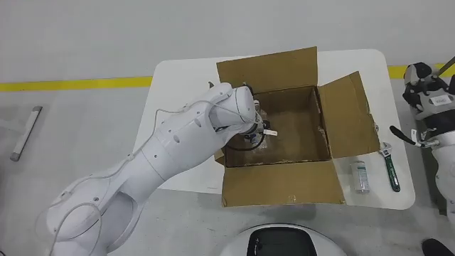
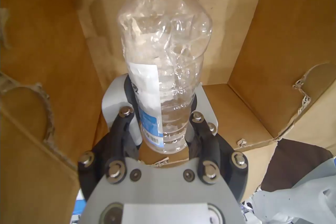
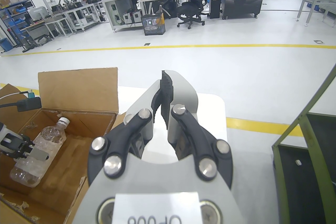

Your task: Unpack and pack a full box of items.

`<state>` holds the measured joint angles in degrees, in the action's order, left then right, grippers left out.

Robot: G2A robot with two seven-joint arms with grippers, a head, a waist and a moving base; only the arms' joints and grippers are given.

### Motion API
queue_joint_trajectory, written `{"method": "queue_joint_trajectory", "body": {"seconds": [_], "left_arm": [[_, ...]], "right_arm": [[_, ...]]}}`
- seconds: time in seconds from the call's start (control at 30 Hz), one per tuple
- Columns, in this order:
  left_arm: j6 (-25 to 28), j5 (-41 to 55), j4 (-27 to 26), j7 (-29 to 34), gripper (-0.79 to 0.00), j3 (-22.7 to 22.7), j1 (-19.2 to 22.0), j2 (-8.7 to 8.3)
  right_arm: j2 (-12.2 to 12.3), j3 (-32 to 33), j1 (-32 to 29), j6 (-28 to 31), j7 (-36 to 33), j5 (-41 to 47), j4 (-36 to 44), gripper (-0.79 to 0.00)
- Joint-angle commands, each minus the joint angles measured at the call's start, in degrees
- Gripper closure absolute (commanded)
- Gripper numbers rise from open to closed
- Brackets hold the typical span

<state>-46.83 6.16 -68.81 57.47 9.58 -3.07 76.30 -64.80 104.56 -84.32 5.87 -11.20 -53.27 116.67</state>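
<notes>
A big brown box [image 1: 284, 183] sits open in the middle of the white counter [image 1: 178, 99]. All four of its flaps are folded out. The left arm [image 1: 178, 149] comes in from the lower left of the top view and dips into the left side of the box.

The left jaws are clamped on a clear plastic bottle [image 2: 162, 51], one on each side, low down near its bottom end. The bottle has a white cap and a white and blue label, and its sides look crinkly. In the right wrist view it is at the lower left, inside the box. It leans there with its cap pointing up toward the back wall. I cannot tell if its bottom touches the box floor. In the lower right corner of the left wrist view there is something white and crumpled [image 2: 294, 198] next to a dark patch.

The right arm [image 1: 434, 114] is at the right edge of the top view, off to the side of the counter and well apart from the box. The right jaws are pressed together with nothing between them.

On the counter to the right of the box lies a small clear bottle [image 1: 361, 176]. Just beside it is a wrench [image 1: 389, 165] with a green handle.
</notes>
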Motion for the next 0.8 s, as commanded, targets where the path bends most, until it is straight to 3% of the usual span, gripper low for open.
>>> {"method": "queue_joint_trajectory", "body": {"seconds": [0.0, 0.4, 0.43, 0.47, 0.5, 0.53, 0.57, 0.77], "left_arm": [[0.0, -1.2, 0.2, 0.0, 0.0, 0.2, -0.4, 0.11], [1.5, -6.8, 3.6, 1.5, 0.0, 0.2, -2.4, 1.92], [1.6, -7.1, 4.0, 1.7, -0.037, 0.2, -2.4, 2.12], [1.8, -7.4, 4.4, 1.8, -0.169, 0.2, -2.4, 2.31], [2.2, -7.7, 4.8, 2.2, -0.385, 0.2, -2.5, 2.51], [2.6, -8.0, 5.3, 2.6, -0.683, 0.2, -2.5, 2.7], [2.9, -8.0, 5.8, 2.9, -0.785, 0.2, -2.5, 2.89], [4.2, -8.0, 8.8, 4.2, -0.785, 0.2, -2.0, 3.87]], "right_arm": [[0.0, -0.2, 0.1, 0.0, 0.0, 0.0, -0.1, 0.0], [-0.1, -0.3, 0.8, 0.2, -0.3, 0.2, -0.6, 0.0], [-0.1, -0.3, 0.8, 0.3, -0.3, 0.2, -0.7, 0.0], [-0.1, -0.3, 0.8, 0.3, -0.2, 0.2, -0.8, 0.0], [-0.1, -0.3, 0.8, 0.3, -0.3, 0.3, -0.8, 0.0], [-0.1, -0.2, 0.8, 0.3, -0.3, 0.3, -0.8, 0.0], [-0.1, -0.2, 0.8, 0.3, -0.3, 0.3, -0.9, 0.0], [-0.2, -0.1, 0.7, 0.3, -0.3, 0.5, -1.3, 0.0]]}}
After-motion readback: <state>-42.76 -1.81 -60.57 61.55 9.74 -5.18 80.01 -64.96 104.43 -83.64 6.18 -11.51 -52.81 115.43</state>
